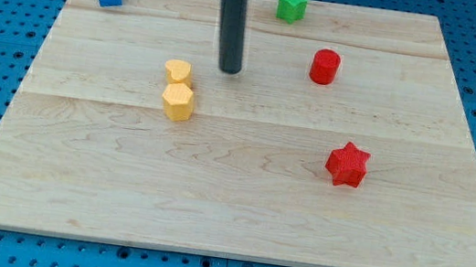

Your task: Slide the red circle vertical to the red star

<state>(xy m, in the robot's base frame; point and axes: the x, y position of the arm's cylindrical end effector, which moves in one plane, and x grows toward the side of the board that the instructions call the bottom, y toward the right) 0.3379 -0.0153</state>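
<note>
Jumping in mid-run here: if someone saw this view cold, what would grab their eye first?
Probably the dark rod dropping in from the view's top centre, with my tip resting on the wooden board, just right of the yellow heart and yellow hexagon. Next, the two red pieces on the view's right: the red circle above and slightly left of the red star, well apart from it.

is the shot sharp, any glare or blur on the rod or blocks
Camera view: even, soft light, no glare on the wooden board; red circle and red star look crisp with faint shadows; my tip is blurred, and so is the rod's top at the frame edge.
</note>
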